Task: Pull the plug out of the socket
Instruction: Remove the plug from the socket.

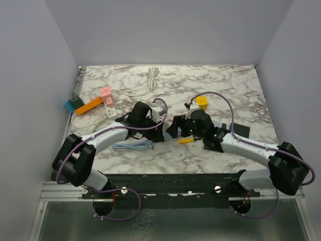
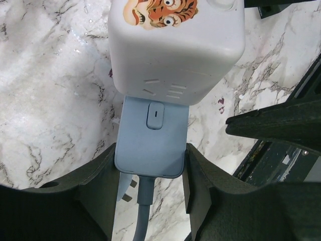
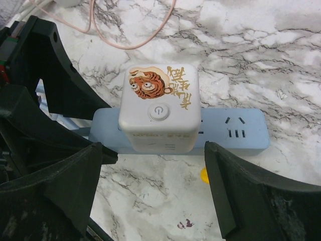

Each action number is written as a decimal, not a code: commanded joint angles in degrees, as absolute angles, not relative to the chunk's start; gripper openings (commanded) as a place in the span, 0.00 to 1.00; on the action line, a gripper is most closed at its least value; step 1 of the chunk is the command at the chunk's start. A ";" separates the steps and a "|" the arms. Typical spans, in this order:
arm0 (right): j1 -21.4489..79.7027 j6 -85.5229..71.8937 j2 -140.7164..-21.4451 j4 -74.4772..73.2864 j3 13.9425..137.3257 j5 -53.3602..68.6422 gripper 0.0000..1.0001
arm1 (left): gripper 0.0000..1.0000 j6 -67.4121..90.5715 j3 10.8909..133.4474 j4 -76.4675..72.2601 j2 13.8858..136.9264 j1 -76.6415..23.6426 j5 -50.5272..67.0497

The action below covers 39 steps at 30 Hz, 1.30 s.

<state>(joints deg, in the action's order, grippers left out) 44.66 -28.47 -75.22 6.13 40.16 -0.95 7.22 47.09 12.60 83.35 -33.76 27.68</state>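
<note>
The surface (image 1: 225, 85) is a white marble-patterned slab with grey and brown veins, closed in on three sides by plain pale lavender walls (image 1: 165, 30). Along its near edge runs a black bar (image 1: 175, 182) that carries both arm bases.

At the far left of the surface lie a pink cube (image 1: 105, 91), an orange bar (image 1: 89, 105) and a teal block (image 1: 72, 104), with white cords looped around them. A coiled white cable (image 1: 153, 78) rests near the far edge, a yellow cube (image 1: 202, 102) sits right of centre, and a black patch (image 1: 242, 130) lies flat further right.

Both arms meet near the middle. There the blue socket strip (image 3: 235, 133) is held up off the marble, and the white cube plug (image 3: 159, 108), with a tiger sticker on top, sits plugged into it.

The left tool (image 2: 150, 165) is clamped on the switch end of the blue socket strip, one finger on each long side. The right tool (image 3: 155, 191) stands with its fingers wide apart, near the white cube plug but not touching it.
</note>
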 commanded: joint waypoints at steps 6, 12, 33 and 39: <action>47.10 -29.06 -80.53 14.96 39.36 -7.82 0.83 | 0.00 7.66 47.34 11.52 84.28 -33.24 29.27; 48.25 -29.08 -83.27 18.31 38.25 -11.40 0.81 | 0.00 7.67 47.38 11.51 84.42 -33.13 29.60; 44.92 -28.18 -86.43 7.38 44.21 -11.71 0.00 | 0.00 7.37 47.08 11.53 84.67 -33.13 28.70; 41.50 -27.97 -87.83 2.03 47.95 -4.79 0.00 | 0.00 7.25 46.94 11.60 84.53 -33.13 28.47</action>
<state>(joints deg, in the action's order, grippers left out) 44.53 -28.91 -86.56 7.68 45.06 -6.24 7.73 47.09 10.11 84.47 -33.36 28.67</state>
